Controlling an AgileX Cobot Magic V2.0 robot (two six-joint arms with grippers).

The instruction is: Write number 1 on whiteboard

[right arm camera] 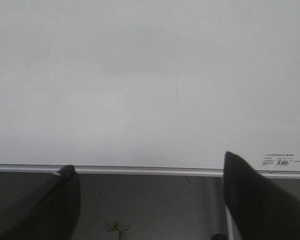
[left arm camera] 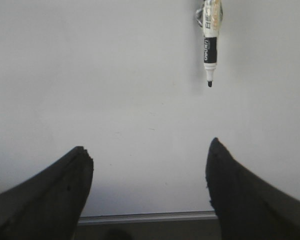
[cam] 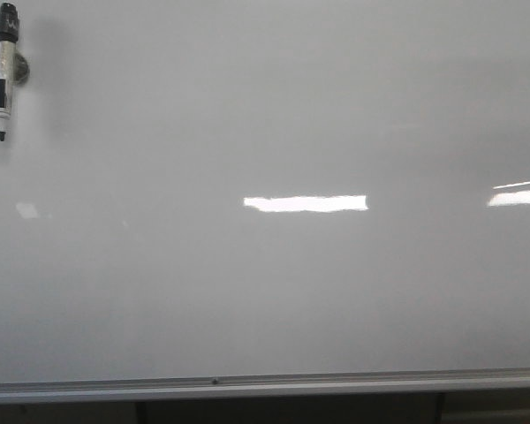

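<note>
both dark fingers of the left gripper fill the lower corners of the left wrist view, spread wide with nothing between them. the right gripper stands likewise: jaws apart, empty.

the whiteboard faces the robot, its silver frame rail along the lower edge. no number 1 stroke is visible on it; only bright light reflections and faint smudges.

key relation: the marker hangs on the board, long axis vertical, uncapped tip pointing down. in the left wrist view it lies ahead of the open jaws, above them and offset toward the right-hand finger, well apart from both. in the front view the marker sits at the board's upper left, so the left arm is judged the nearer one.

view differences: the front view shows a grey holder beside the marker body, and neither gripper. the right wrist view shows no marker, but a small printed label near the rail.
</note>
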